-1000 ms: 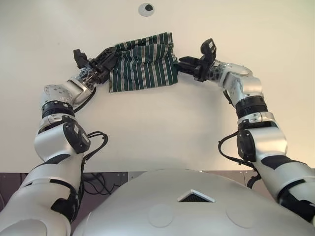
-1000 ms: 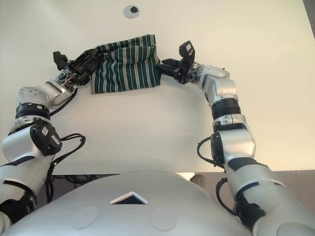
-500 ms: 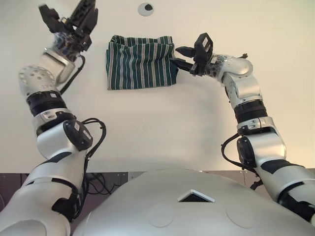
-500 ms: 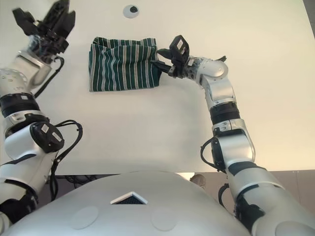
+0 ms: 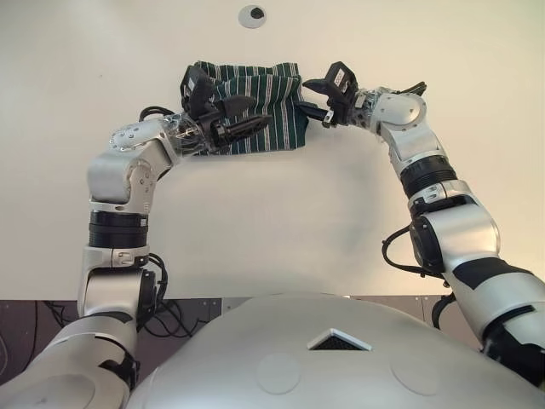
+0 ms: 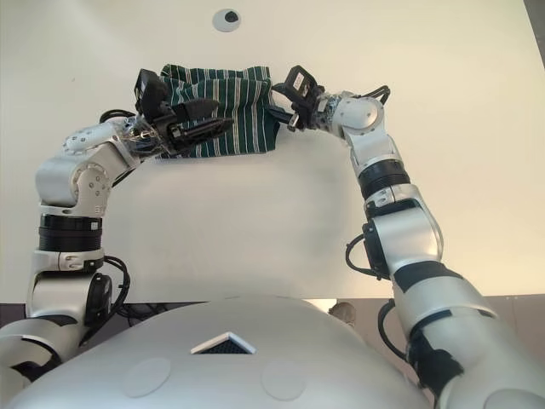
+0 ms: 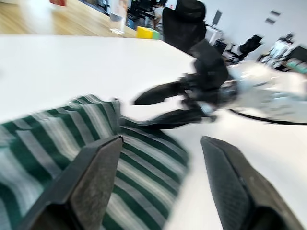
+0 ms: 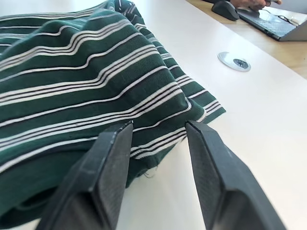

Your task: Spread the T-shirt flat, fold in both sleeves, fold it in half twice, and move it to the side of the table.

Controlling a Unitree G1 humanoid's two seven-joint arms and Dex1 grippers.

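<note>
The green T-shirt (image 5: 271, 92) with white stripes lies folded into a small rectangle at the far middle of the white table (image 5: 272, 213). My left gripper (image 5: 258, 112) hangs open over the shirt's near left part, fingers pointing to the right. In the left wrist view the left gripper (image 7: 162, 141) has striped cloth (image 7: 72, 139) beneath it and my right gripper (image 7: 192, 98) beyond. My right gripper (image 5: 311, 98) stands open at the shirt's right edge. The right wrist view has the right gripper (image 8: 157, 127) with its fingers (image 8: 112, 158) on either side of a shirt corner (image 8: 144, 96).
A round grey cable grommet (image 5: 252, 14) sits in the tabletop just beyond the shirt, also seen as the grommet (image 8: 233, 61) in the right wrist view. Bare table stretches to the left, the right and the near side of the shirt.
My left gripper let go of the shirt's left edge, swung up to the far left, then moved right over the shirt. My right gripper stayed at the right edge, edging farther.
</note>
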